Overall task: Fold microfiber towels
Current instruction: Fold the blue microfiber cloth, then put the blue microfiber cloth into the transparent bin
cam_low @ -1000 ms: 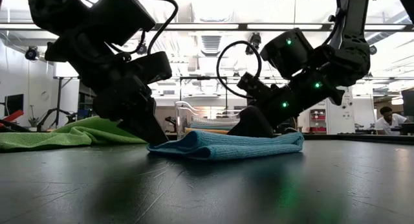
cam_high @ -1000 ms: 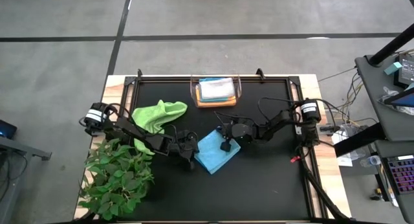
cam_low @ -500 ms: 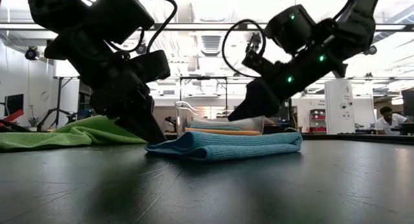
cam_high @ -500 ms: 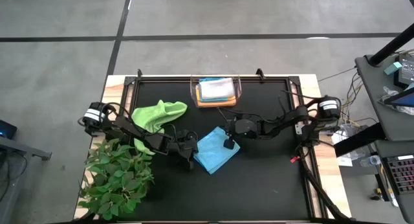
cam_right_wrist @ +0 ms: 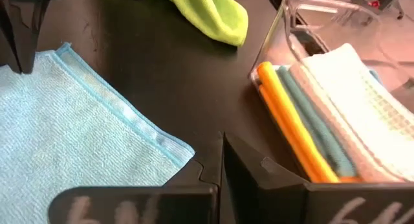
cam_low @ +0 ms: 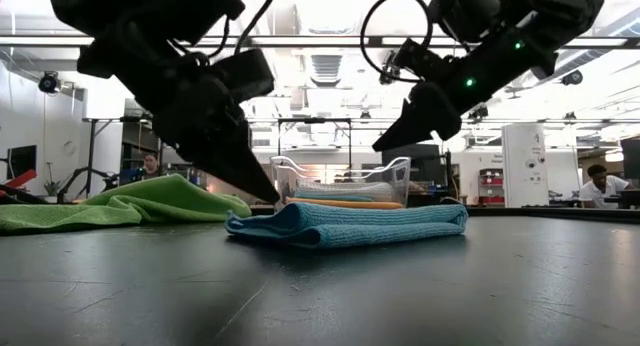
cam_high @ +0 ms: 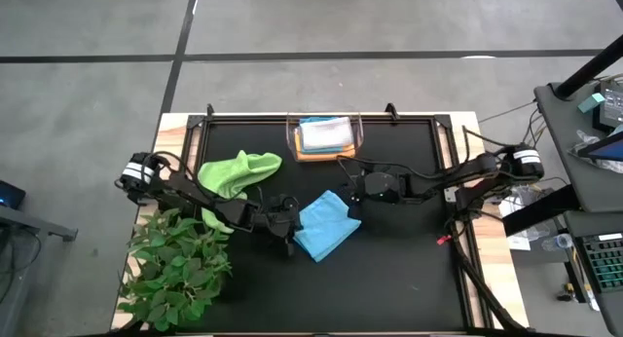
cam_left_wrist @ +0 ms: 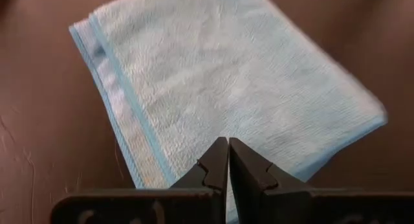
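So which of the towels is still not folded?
The lime green microfiber towel, lying crumpled on the black mat. The light blue towel lies folded flat, and the others sit stacked in the clear plastic bin.

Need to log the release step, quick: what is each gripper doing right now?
Left gripper: closed, holding nothing, above the light blue towel.
Right gripper: closed, holding nothing.
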{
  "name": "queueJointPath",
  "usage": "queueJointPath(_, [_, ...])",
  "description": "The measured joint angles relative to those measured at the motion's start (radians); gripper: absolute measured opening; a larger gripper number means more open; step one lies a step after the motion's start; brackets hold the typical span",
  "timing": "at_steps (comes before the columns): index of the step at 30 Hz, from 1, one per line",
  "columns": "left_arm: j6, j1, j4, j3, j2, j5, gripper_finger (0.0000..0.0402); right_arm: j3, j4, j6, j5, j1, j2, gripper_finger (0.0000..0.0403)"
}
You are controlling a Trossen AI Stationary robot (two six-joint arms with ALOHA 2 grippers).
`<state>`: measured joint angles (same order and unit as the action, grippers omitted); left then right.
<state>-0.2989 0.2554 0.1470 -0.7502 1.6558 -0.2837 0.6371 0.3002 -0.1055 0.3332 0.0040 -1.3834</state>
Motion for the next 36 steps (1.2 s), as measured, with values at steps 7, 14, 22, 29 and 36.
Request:
queueJointPath(7, [-0.010,0.011,0.001,0.002,-0.036,0.267,0.0000,-0.010,-0.020,-0.018,0.000,0.000,0.037,0.0009])
queueJointPath(14, [-0.036,0.036,0.002,0.004,0.020,0.267,0.0000,-0.025,-0.028,-0.024,0.000,0.000,0.034,0.0009])
queueJointPath(22, [0.032,0.002,-0.034,0.003,0.063,0.020,0.0000,-0.038,-0.029,-0.008,0.000,0.000,0.035,0.0009])
queueJointPath(29, [0.080,-0.065,-0.122,-0.001,0.001,-0.021,0.0000,-0.031,-0.104,0.129,-0.001,-0.003,0.065,0.0029])
queueJointPath(36, [-0.205,-0.073,-0.106,0.003,-0.131,0.058,0.0000,-0.022,-0.280,0.367,-0.028,-0.003,0.145,0.0107])
